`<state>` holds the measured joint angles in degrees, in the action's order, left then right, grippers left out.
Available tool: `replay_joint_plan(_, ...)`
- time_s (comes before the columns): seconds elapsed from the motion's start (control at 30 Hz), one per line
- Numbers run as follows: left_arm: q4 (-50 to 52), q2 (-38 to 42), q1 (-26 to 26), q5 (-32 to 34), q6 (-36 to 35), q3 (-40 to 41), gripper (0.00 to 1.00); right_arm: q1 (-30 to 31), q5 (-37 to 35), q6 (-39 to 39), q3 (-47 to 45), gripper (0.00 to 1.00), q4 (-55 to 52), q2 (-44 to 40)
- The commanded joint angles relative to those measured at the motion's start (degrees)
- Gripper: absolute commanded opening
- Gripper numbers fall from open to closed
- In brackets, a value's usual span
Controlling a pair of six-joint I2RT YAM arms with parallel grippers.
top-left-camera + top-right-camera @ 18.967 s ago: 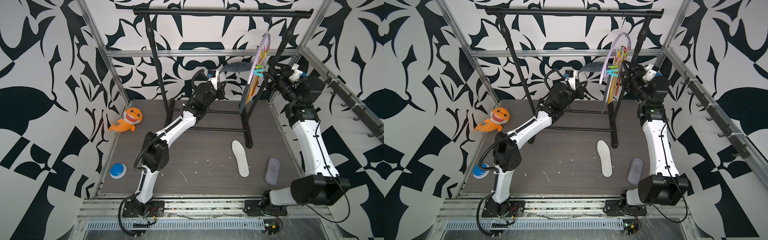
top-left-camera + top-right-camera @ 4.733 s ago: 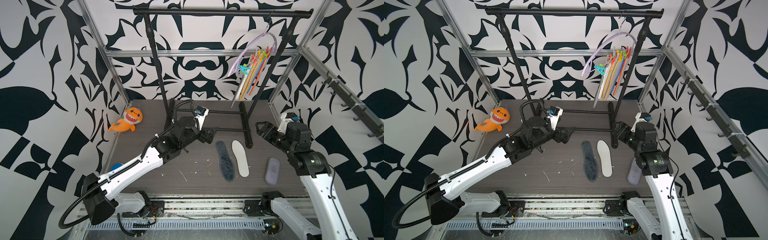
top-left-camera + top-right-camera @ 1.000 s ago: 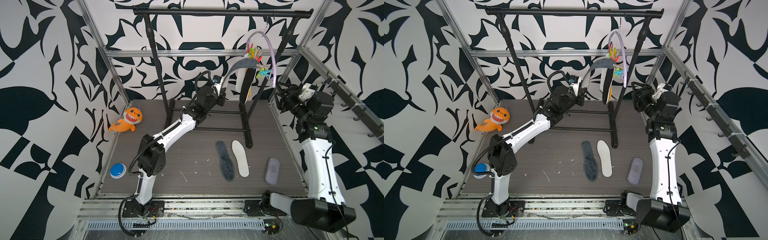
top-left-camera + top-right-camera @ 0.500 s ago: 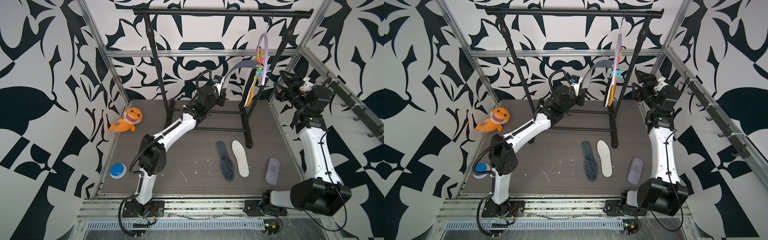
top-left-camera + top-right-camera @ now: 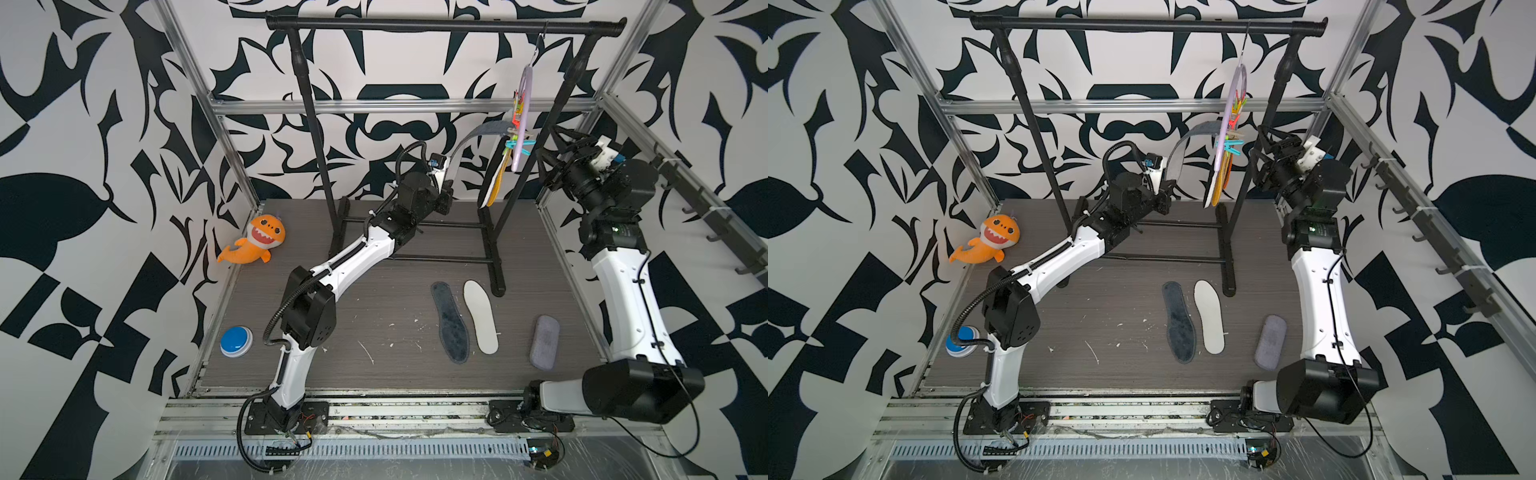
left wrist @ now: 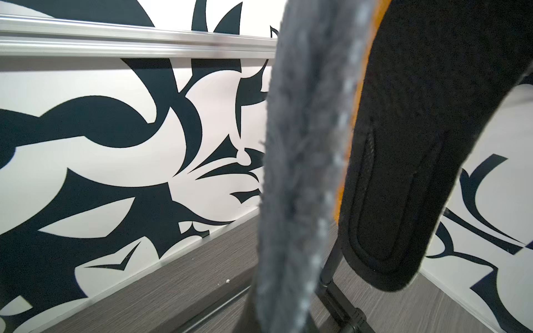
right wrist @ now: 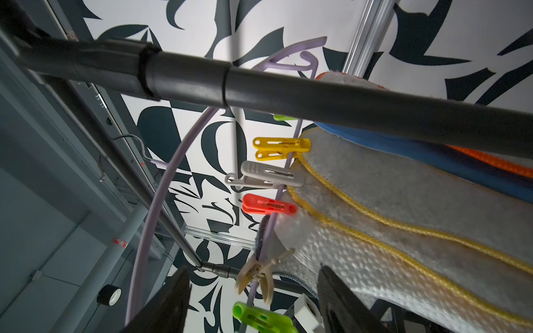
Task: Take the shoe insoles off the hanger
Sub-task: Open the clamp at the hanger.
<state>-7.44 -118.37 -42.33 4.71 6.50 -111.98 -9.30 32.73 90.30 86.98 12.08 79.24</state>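
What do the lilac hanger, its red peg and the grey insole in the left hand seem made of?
Hanger: smooth lilac plastic, probably; even moulded rod. Red peg: hard, slightly glossy plastic. Grey insole: fuzzy fleece-like textile; loose fibres along its stitched edge.

top views: high front, downward, same whole scene | left wrist: close on fuzzy grey insole (image 6: pixel 300 173) | right wrist: upward, near hanger (image 7: pixel 147 227)

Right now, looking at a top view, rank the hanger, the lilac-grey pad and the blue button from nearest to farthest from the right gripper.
1. the hanger: hooked on the rail, just beside the right gripper.
2. the lilac-grey pad: down on the floor, front, on the right arm's side.
3. the blue button: front corner on the left arm's side, diagonally across.
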Motion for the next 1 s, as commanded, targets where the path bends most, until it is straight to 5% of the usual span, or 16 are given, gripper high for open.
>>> replay_joint_plan(0.0,0.0,-0.5,0.3,-0.6,0.5,-2.6,0.0,0.9,-0.9,0.0,3.0,0.73,2.9,0.1)
replay_joint_plan(0.97,1.7,-1.9,0.3,-0.9,0.8,-5.5,0.0,3.4,-1.0,2.6,7.1,0.5,5.4,4.4)
